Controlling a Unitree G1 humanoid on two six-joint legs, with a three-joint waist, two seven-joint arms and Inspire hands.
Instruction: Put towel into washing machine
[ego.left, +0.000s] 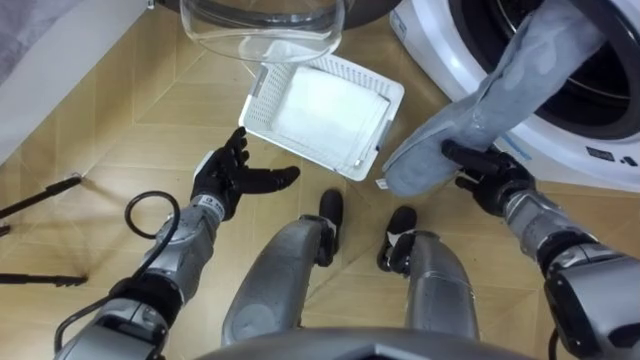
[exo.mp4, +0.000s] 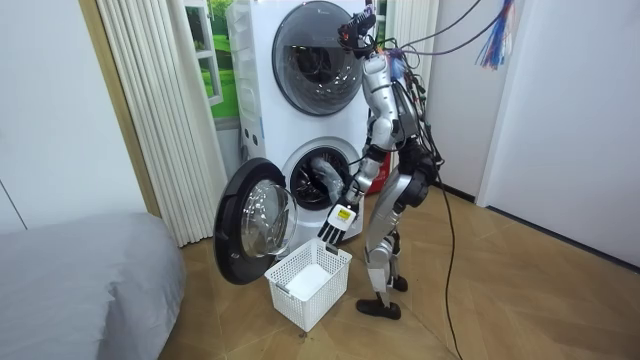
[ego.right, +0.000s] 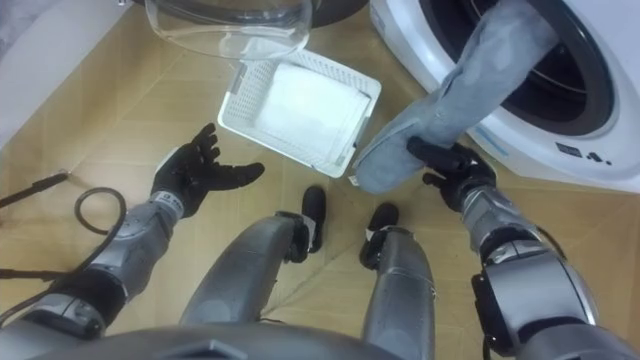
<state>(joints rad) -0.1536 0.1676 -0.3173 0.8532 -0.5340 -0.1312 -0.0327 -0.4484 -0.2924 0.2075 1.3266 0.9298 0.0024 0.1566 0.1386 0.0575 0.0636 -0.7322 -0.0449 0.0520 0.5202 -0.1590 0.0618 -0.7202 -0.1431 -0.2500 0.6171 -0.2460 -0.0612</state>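
Towel hangs half inside the washing machine, its loose end outside in the right hand's curled fingers, left hand empty with fingers spread; the rest awaits pushing in.

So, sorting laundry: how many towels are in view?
1: a grey towel hangs from the drum, gripped by the right hand. The basket is empty.
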